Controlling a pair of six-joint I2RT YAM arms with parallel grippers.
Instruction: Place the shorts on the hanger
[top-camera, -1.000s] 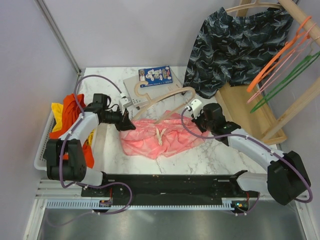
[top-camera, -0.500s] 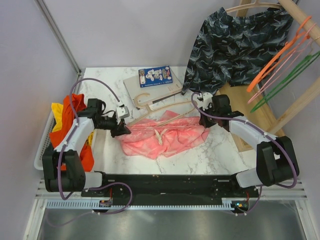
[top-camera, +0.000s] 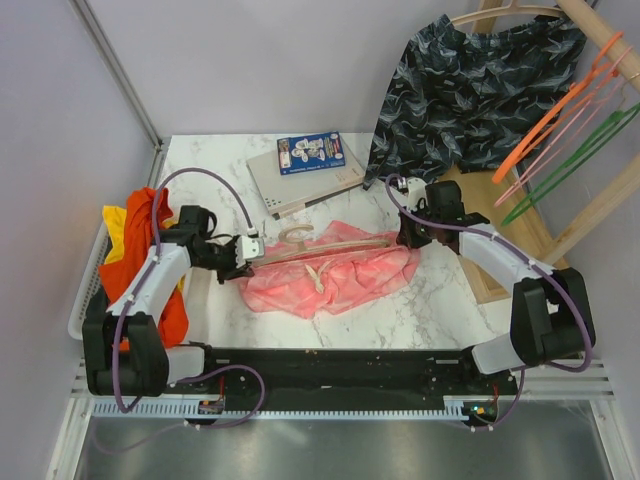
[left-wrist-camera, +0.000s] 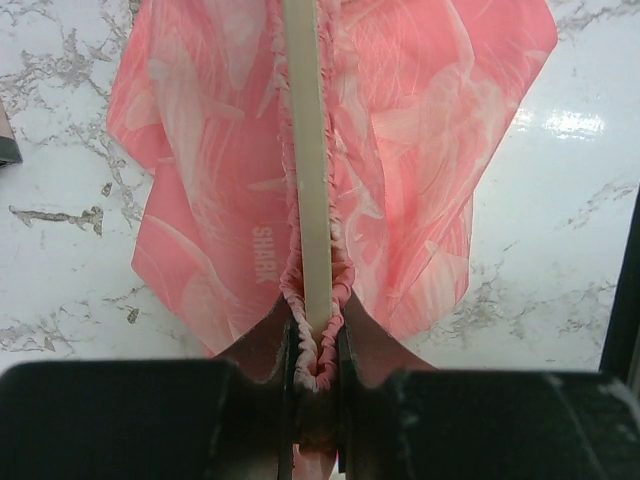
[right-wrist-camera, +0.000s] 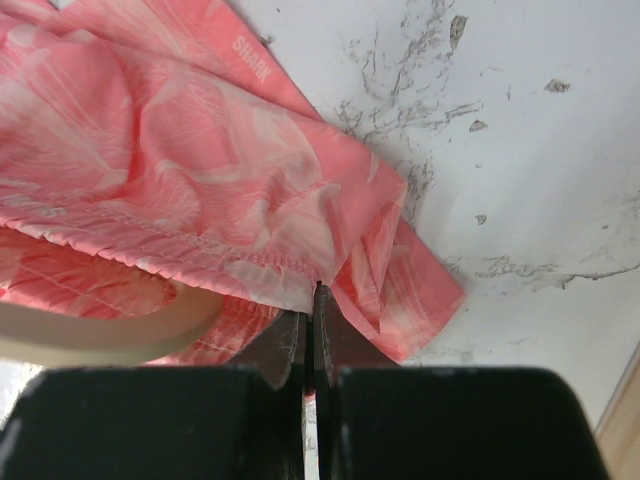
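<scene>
The salmon-pink shorts (top-camera: 330, 275) lie spread on the marble table. The beige hanger (top-camera: 330, 247) lies along their waistband, with its hook pointing away from me. My left gripper (top-camera: 248, 255) is at the left end. In the left wrist view it (left-wrist-camera: 317, 350) is shut on the gathered waistband (left-wrist-camera: 340, 280), which wraps round the hanger's end (left-wrist-camera: 305, 180). My right gripper (top-camera: 410, 236) is at the shorts' right corner. In the right wrist view it (right-wrist-camera: 313, 318) is shut with the shorts' waistband (right-wrist-camera: 250, 270) at its tips, and the hanger arm (right-wrist-camera: 100, 330) passes to the left.
A white basket (top-camera: 85, 300) at the left edge holds orange-red and yellow garments (top-camera: 140, 235). A flat box (top-camera: 300, 180) and a blue booklet (top-camera: 310, 152) lie at the back. A wooden rack (top-camera: 500, 240) on the right carries navy shorts (top-camera: 470, 90), an orange hanger (top-camera: 545, 125) and a green hanger (top-camera: 580, 150).
The hanger has come down from over the flat box to lie along the shorts' waistband. My right gripper has stayed at the shorts' corner. My left gripper has shifted slightly nearer.
</scene>
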